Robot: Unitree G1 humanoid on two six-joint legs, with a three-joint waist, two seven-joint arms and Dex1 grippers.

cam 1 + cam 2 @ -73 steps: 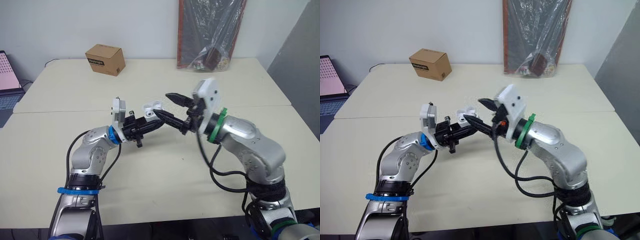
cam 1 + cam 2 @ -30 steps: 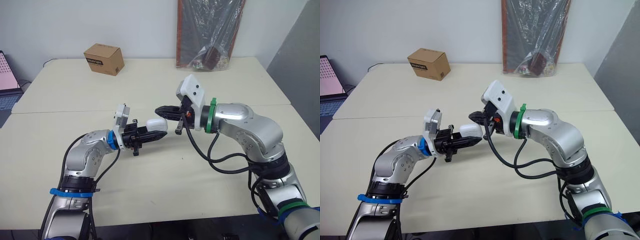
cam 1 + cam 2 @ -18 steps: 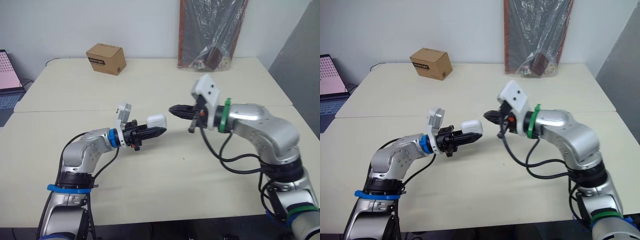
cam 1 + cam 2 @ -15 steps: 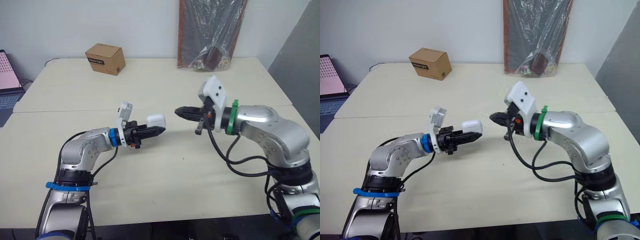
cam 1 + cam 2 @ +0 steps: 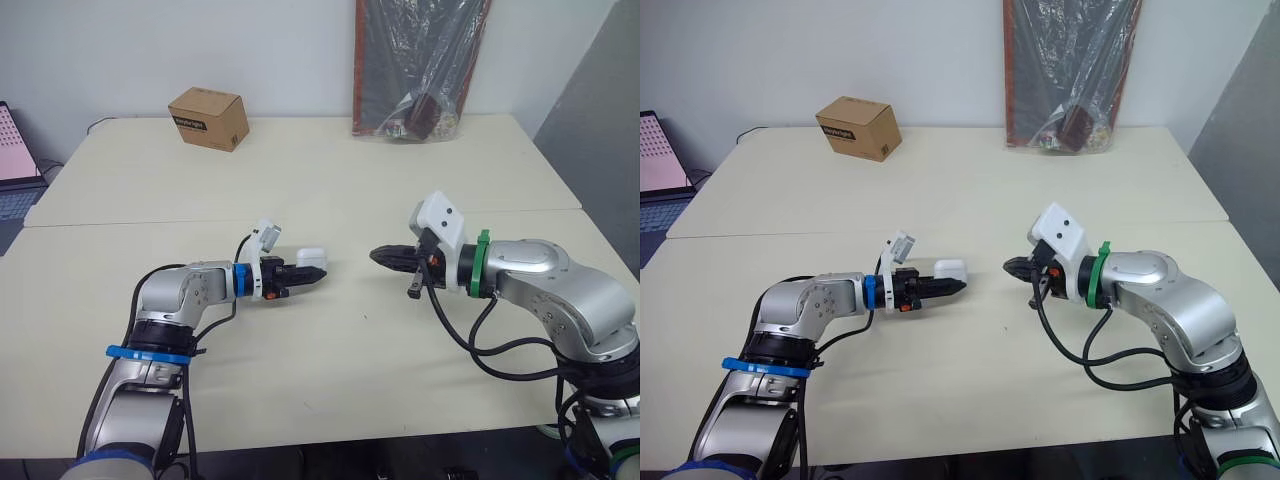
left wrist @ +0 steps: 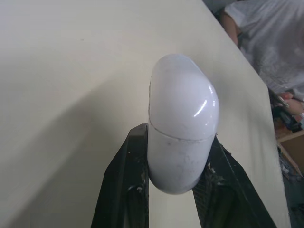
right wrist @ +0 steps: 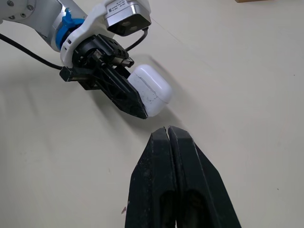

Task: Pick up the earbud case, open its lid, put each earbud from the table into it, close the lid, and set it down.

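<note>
One glossy, rigid case [image 5: 311, 258] (probably light and slippery) is pinched below its lid seam by the left gripper [image 5: 313, 271]; right gripper [image 5: 380, 256] is clenched, empty.

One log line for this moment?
left claw: shut on earbud case | lid: closed | right claw: shut, empty, apart from case | table contact: unclear

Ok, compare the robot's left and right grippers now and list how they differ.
The left gripper is shut on the glossy white rounded earbud case, lid closed; the right gripper holds nothing, its black fingers pressed together. The left gripper points toward the robot's right, the right gripper toward its left. Both have two black fingers and sit low over the cream table.
</note>
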